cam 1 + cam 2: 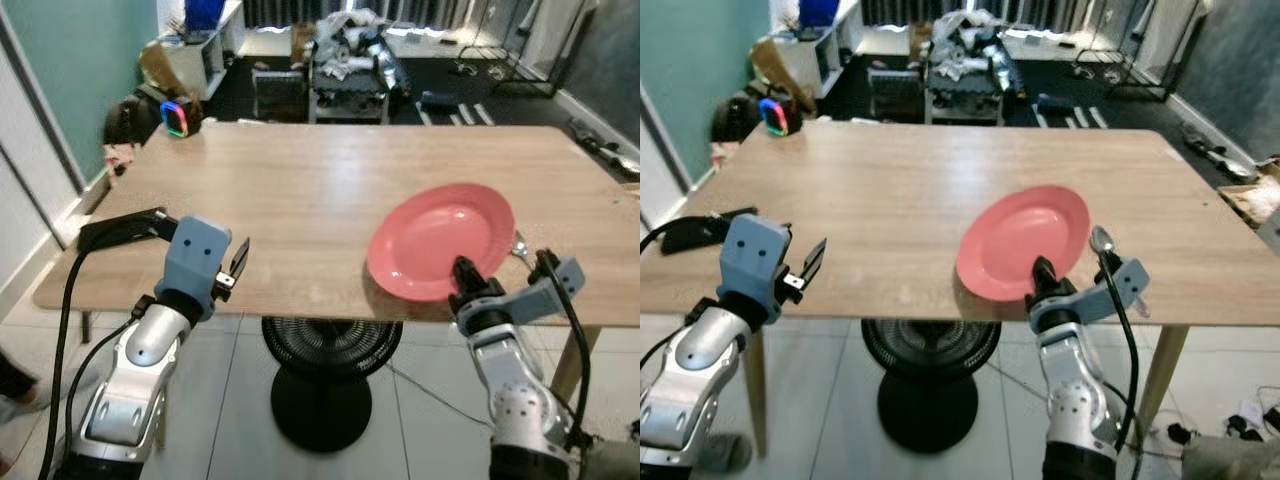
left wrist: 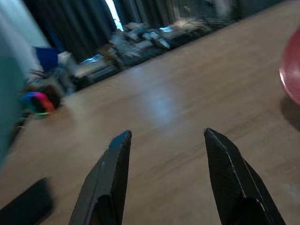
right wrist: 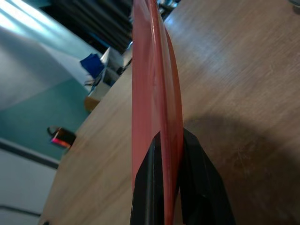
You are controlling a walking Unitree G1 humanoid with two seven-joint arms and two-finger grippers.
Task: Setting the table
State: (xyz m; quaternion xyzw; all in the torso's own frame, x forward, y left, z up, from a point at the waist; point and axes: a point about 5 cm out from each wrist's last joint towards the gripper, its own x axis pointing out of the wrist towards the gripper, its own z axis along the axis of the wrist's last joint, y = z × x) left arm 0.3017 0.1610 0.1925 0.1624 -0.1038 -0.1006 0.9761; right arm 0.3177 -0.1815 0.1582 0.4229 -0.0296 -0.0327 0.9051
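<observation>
At the lower right of the frame, the right hand (image 1: pixel 462 283) is closed on the near rim of the red plate (image 1: pixel 440 240), held just over the table (image 1: pixel 300 190), so setting seems only begun, while the left hand (image 1: pixel 237 262) waits open and empty.

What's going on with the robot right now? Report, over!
Right end effector shut on the plate, lifted over the table. Left end effector open, empty. Spoon beside the plate.
</observation>
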